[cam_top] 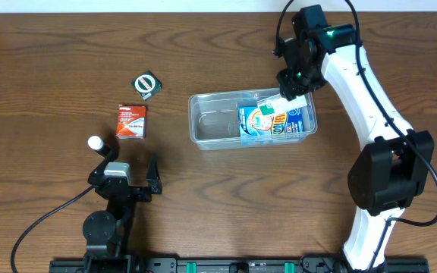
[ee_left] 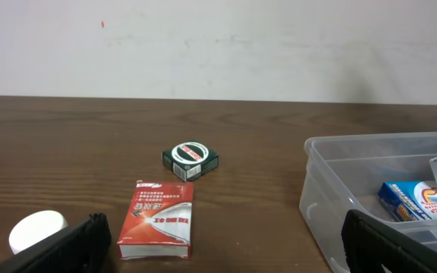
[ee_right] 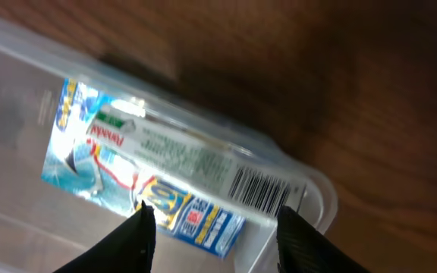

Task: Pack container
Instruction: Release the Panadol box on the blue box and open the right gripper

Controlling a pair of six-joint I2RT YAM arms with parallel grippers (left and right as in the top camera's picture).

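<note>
The clear plastic container [cam_top: 215, 121] lies at mid-table. Its right half holds a blue packet [cam_top: 268, 125] with a white-and-green box [cam_top: 285, 105] lying across it. My right gripper [cam_top: 293, 85] hovers over the tub's far right corner. In the right wrist view its fingers [ee_right: 135, 235] stand apart above the barcoded white box [ee_right: 196, 163] and blue packet [ee_right: 74, 152], with nothing between them. My left gripper [cam_top: 124, 173] rests wide open near the front left, empty. It faces a red box [ee_left: 158, 220] and the container [ee_left: 332, 189].
A red box [cam_top: 131, 121] and a small dark green packet with a round label [cam_top: 147, 83] lie left of the container. A white round cap [cam_top: 95, 142] sits beside the left gripper. The container's left half is bare plastic.
</note>
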